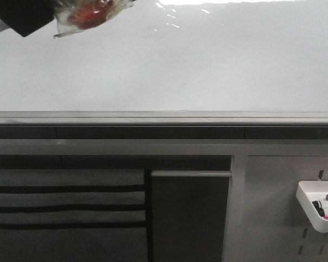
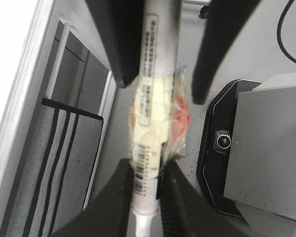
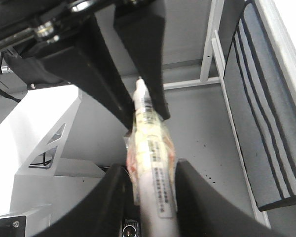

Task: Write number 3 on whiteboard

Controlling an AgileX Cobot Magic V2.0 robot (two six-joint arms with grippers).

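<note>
The whiteboard (image 1: 208, 65) fills the upper front view, glossy and blank, with its grey edge rail (image 1: 164, 115) below. No number 3 is in view. A white marker (image 2: 155, 98), wrapped in clear tape with a red patch, is held by my left gripper. My left gripper (image 2: 147, 182) is shut on the marker's thin white end. My right gripper (image 3: 153, 182) is open around the taped barrel (image 3: 155, 173). In the front view only the tape bundle (image 1: 87, 13) and a dark gripper part (image 1: 22, 16) show, at the top left in front of the board.
A white tray (image 1: 320, 210) with markers hangs on the grey perforated panel (image 1: 279, 207) at the lower right. A grey panel with black stripes (image 1: 65, 207) is below the rail on the left. The robot's grey base (image 2: 266, 143) is behind the arms.
</note>
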